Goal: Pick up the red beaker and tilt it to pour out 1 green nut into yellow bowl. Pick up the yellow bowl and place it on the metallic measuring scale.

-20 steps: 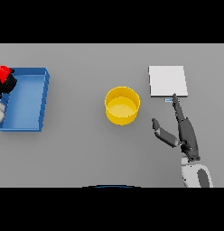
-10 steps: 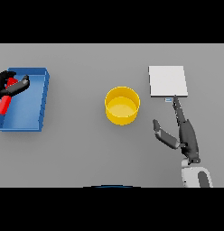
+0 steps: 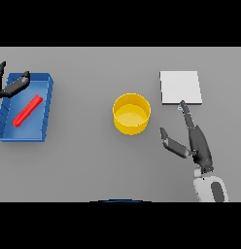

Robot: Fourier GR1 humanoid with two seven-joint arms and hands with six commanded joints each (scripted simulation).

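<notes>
Lying in the blue tray [image 3: 44, 109], the red beaker [image 3: 27, 110] sits below the spread left hand [image 3: 10, 86].

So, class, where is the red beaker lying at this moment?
In the head view, the red beaker lies slanted inside the blue tray at the table's left, just below the open left hand.

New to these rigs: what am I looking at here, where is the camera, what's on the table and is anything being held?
This is a humanoid robot's own head view, looking down at a grey table. The dark left hand hangs open over a blue tray at the left edge; a red beaker lies in the tray. The right hand rests open, a finger reaching toward the pale square scale. Between them stands a yellow bowl. Nothing is held.
</notes>
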